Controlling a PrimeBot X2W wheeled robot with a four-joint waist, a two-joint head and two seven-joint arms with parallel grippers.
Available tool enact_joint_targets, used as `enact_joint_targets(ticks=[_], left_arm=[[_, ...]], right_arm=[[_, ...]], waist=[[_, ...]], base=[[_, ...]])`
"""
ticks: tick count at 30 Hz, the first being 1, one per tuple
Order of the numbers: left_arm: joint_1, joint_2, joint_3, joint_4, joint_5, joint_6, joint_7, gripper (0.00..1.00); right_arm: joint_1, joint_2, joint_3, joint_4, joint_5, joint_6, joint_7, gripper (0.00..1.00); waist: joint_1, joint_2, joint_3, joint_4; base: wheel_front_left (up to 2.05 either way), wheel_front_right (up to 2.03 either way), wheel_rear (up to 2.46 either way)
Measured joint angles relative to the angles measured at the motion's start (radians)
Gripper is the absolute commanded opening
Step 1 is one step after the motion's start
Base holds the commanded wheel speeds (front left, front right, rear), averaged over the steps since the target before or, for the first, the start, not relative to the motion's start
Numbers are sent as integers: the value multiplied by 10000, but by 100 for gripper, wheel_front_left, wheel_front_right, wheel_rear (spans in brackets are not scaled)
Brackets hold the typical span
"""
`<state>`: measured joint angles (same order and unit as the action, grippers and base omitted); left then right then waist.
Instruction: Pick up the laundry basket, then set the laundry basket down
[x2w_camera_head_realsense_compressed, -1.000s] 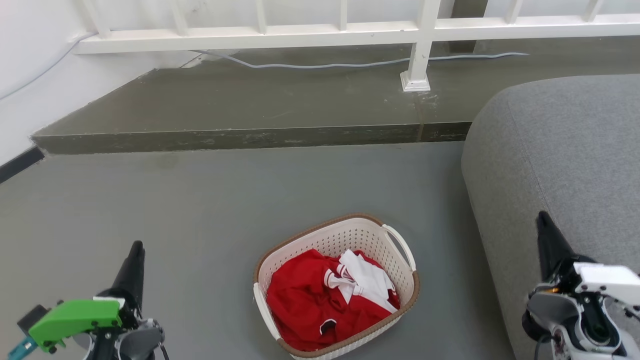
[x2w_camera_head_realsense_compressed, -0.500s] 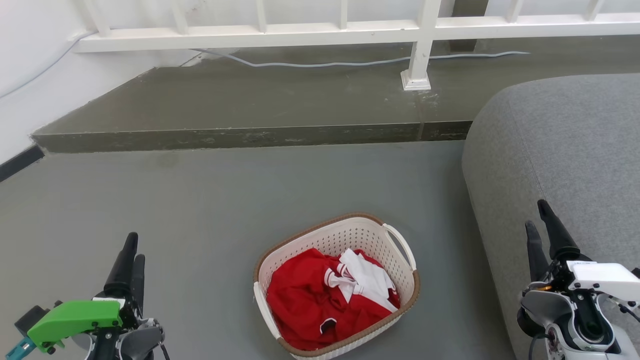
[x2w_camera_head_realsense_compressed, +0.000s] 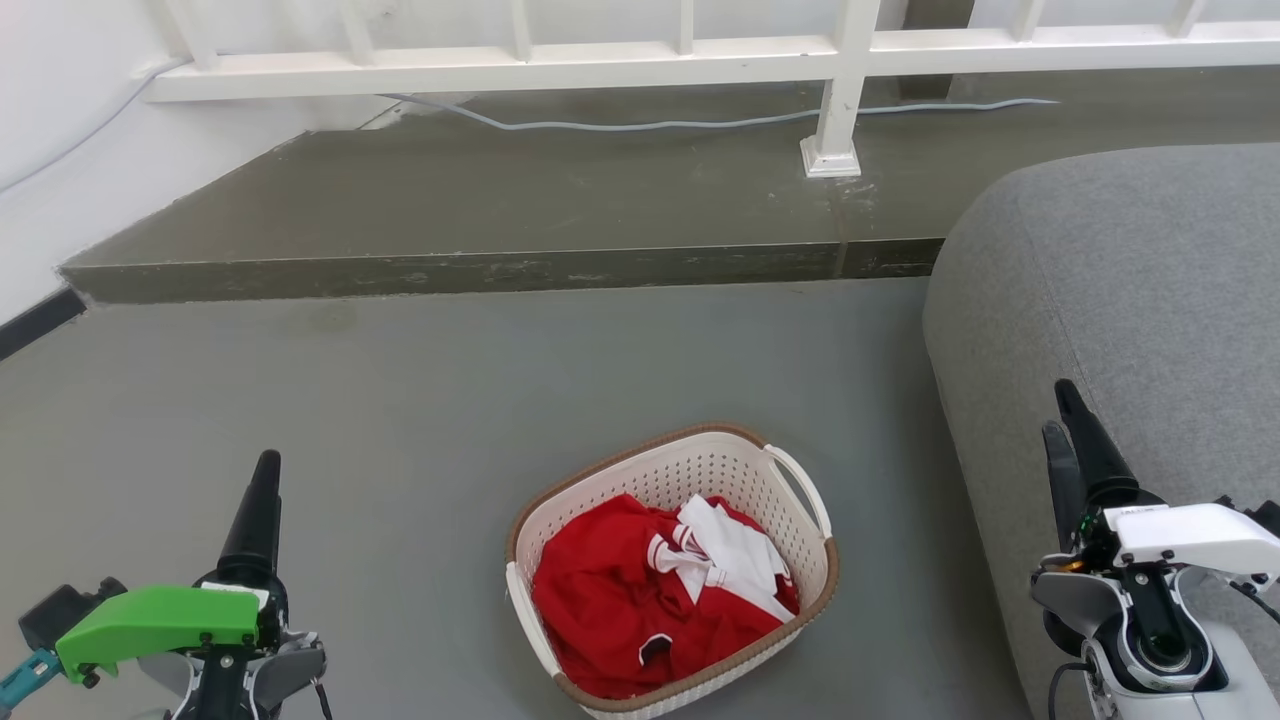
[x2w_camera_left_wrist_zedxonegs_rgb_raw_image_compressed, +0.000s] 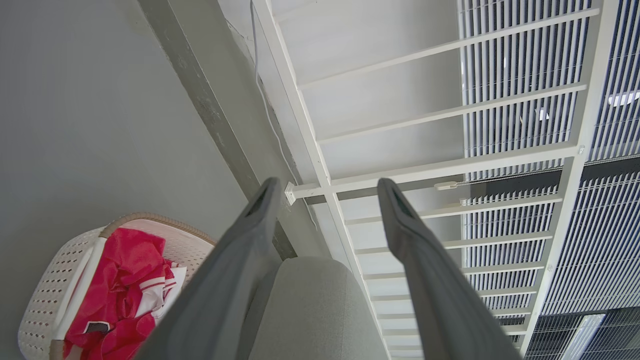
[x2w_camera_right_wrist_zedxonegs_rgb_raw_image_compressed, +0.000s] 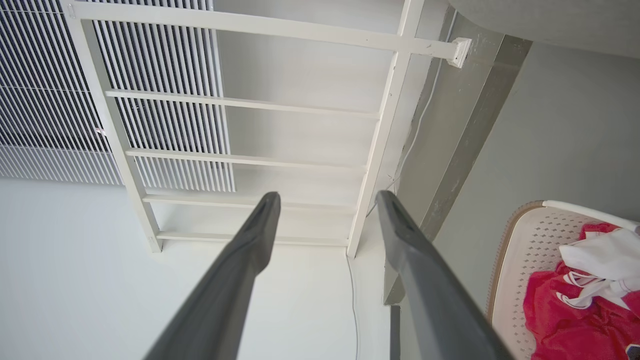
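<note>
The laundry basket (x2w_camera_head_realsense_compressed: 600, 470), cream-white and perforated with a brown rim and white loop handles, stands on the grey floor low in the middle of the head view. Red and white clothes (x2w_camera_head_realsense_compressed: 640, 600) lie inside it. My left gripper (x2w_camera_head_realsense_compressed: 266, 465) is held well to its left, fingers pointing away from me. My right gripper (x2w_camera_head_realsense_compressed: 1058, 408) is held to its right, in front of the sofa. In the left wrist view the left gripper (x2w_camera_left_wrist_zedxonegs_rgb_raw_image_compressed: 328, 182) is open and empty, with the basket (x2w_camera_left_wrist_zedxonegs_rgb_raw_image_compressed: 45, 290) at lower left. The right gripper (x2w_camera_right_wrist_zedxonegs_rgb_raw_image_compressed: 327, 195) is likewise open, with the basket (x2w_camera_right_wrist_zedxonegs_rgb_raw_image_compressed: 525, 245) at lower right.
A grey sofa (x2w_camera_head_realsense_compressed: 1130, 300) fills the right side, close to the basket and the right arm. A raised dark step (x2w_camera_head_realsense_compressed: 480, 270) runs across behind, with a white railing (x2w_camera_head_realsense_compressed: 600, 65) and a loose cable (x2w_camera_head_realsense_compressed: 650, 125) on it. A white wall is at far left.
Both grippers have moved slightly up the head view. The right one has turned so that both its fingers show. The basket has stayed where it was.
</note>
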<state>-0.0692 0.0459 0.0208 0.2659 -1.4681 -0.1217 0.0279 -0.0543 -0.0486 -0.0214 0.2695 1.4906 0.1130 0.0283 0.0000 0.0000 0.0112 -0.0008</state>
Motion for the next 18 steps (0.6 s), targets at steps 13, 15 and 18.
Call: enact_joint_targets(ticks=[13,15,18], left_arm=[[0,447,-558,-31,1894,0,-523,100],[0,454,-585,-13,2161,0,-571,100],[-4,458,-548,-23,2696,0,-646,100]], right_arm=[[-172,-466,813,-44,-1484,4,-546,100],[-242,-570,940,-33,-1814,6,-617,100],[-269,-683,1083,33,-2320,8,-723,100]], waist=[[0,0,25,-20],[0,0,26,-22],[0,0,27,-23]], base=[[0,0,0],[0,0,0],[0,0,0]])
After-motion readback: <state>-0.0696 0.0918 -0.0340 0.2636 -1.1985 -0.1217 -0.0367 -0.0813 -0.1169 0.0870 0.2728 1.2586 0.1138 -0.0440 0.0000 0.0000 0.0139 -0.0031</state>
